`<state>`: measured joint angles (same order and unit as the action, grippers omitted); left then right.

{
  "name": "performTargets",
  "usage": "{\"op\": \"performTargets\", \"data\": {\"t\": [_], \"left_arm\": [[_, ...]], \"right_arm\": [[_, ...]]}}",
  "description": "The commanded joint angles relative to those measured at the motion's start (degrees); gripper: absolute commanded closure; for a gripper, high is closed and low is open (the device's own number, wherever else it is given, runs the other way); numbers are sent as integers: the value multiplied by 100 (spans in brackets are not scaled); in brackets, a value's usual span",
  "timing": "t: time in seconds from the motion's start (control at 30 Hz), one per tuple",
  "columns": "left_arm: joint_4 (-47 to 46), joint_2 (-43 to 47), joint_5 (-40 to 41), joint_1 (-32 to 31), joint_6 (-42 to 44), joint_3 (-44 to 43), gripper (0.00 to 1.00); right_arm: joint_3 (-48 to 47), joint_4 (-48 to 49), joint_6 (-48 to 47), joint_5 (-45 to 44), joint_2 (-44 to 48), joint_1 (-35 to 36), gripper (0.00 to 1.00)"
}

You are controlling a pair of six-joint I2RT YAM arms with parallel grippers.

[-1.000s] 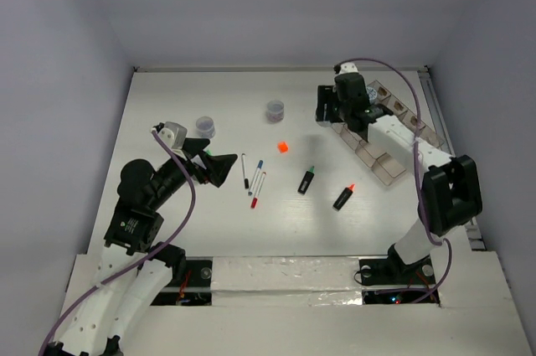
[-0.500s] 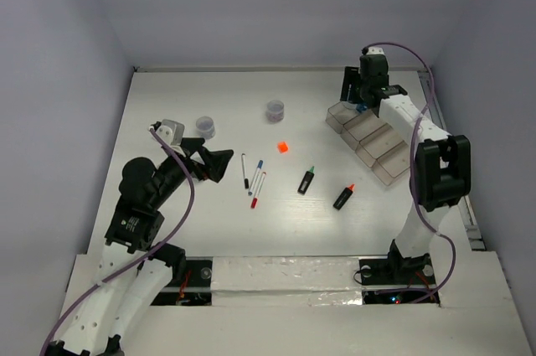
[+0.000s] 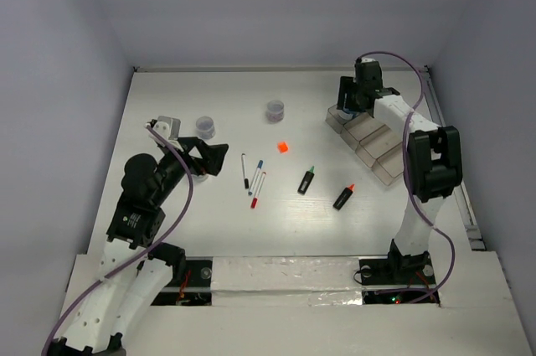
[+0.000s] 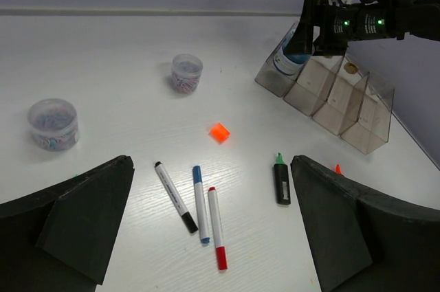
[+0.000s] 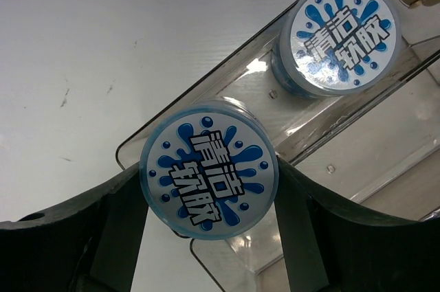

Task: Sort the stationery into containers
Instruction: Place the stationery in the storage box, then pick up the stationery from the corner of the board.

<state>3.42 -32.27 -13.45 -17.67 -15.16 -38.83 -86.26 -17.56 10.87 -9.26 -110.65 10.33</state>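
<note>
Left gripper (image 3: 211, 157) at left, fingers spread wide, nothing in it, hanging over something partly hidden beneath it. Clear round pot (image 3: 205, 126) just far of it. Three pens lie side by side near centre: black-cap pen (image 3: 244, 171), blue-cap pen (image 3: 255, 173), red-cap pen (image 3: 258, 190), the last two close together. Second clear pot (image 3: 275, 110) far centre, well apart from the pens. Orange cube (image 3: 283, 147) between that pot and the pens. Green-tip highlighter (image 3: 307, 179) right of the pens, orange-tip highlighter (image 3: 343, 197) right and nearer. Clear tray (image 3: 381, 163) at right, lying diagonally. Right gripper (image 3: 350, 105) at the tray's far-left end, clamped on a blue-lidded pot (image 5: 208, 168) at the end compartment; inside or just above, can't tell. Another blue-lidded pot (image 5: 342, 36) sits in the same compartment.
</note>
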Motion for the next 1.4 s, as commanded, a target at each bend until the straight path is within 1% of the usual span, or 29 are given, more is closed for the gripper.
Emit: {"op": "performTargets", "data": {"t": [0.0, 0.07, 0.1, 0.17, 0.23, 0.3, 0.37, 0.4, 0.47, 0.5, 0.53, 0.6, 0.63, 0.67, 0.73, 0.77, 0.9, 0.97, 1.0, 1.07, 1.1, 1.13, 1.2, 1.23, 1.3, 1.37], "left_arm": [[-175, -33, 44, 71, -57, -125, 1], [-175, -69, 79, 71, -66, -116, 1], [-175, -77, 158, 71, -101, -107, 1], [-149, -139, 255, 132, -136, -99, 1], [-131, -226, 369, 132, -180, -107, 1], [-105, -288, 413, 290, -189, -107, 1], [-61, -402, 457, 396, -215, -125, 1], [-35, -438, 545, 518, -224, -125, 1], [27, -587, 616, 633, -277, -143, 1], [36, -631, 651, 686, -295, -134, 1], [45, -744, 660, 773, -330, -134, 1], [80, -859, 660, 852, -313, -142, 1], [106, -990, 660, 914, -295, -151, 1], [158, -1061, 660, 915, -260, -169, 1], [211, -1219, 791, 915, -242, -186, 1], [220, -1290, 852, 915, -259, -230, 1], [203, -1641, 1212, 915, -444, -423, 1], [151, -1922, 1292, 915, -593, -546, 1], [107, -2028, 1484, 915, -646, -590, 1], [1, -2475, 1608, 915, -822, -696, 4], [-34, -2642, 1826, 915, -866, -818, 7], [-61, -3035, 1950, 915, -910, -880, 10], [-87, -3468, 2118, 915, -963, -1135, 14], [-78, -3923, 2223, 915, -954, -1249, 17], [-35, -4356, 2250, 915, -893, -1592, 18], [-69, -4882, 2478, 915, -805, -1776, 18]], "right_arm": [[-356, 254, -33, -67, 114, -66, 39], [-383, 209, -6, -111, 105, -66, 22], [-383, 218, -6, -111, 123, -66, 9], [-400, 227, -15, -94, 210, -66, 0], [-392, 236, -24, 28, 324, -66, 0], [-287, 262, 20, 169, 588, -66, 0], [-138, 358, 125, 485, 833, -66, 0], [-32, 402, 169, 564, 1139, -14, 0], [476, 665, 318, 872, 1501, 188, 0], [678, 797, 362, 1151, 1877, 415, 0], [1072, 1007, 459, 1215, 2054, 557, 0], [1417, 1167, 529, 1268, 2389, 855, 0], [1584, 1298, 626, 1321, 2695, 1127, 0], [1890, 1343, 679, 1391, 2820, 1242, 0], [2199, 1518, 810, 1575, 3083, 1532, 0], [2332, 1562, 863, 1602, 3346, 1621, 0], [3078, 1860, 1118, 1821, 3848, 1876, 0], [3272, 1818, 1145, 1892, 4007, 2007, 0], [3473, 1800, 1145, 1892, 4216, 2008, 0], [3668, 1774, 1119, 1901, 4463, 2061, 0], [3747, 1774, 1093, 1875, 4734, 2061, 0], [3887, 1608, 1049, 1788, 4876, 2061, 0], [4020, 1615, 1005, 1708, 5149, 2061, 0], [4064, 1607, 978, 1647, 5333, 2061, 0], [4143, 1563, 908, 1620, 5440, 2061, 0], [4178, 1572, 873, 1629, 5484, 2061, 0]]}}
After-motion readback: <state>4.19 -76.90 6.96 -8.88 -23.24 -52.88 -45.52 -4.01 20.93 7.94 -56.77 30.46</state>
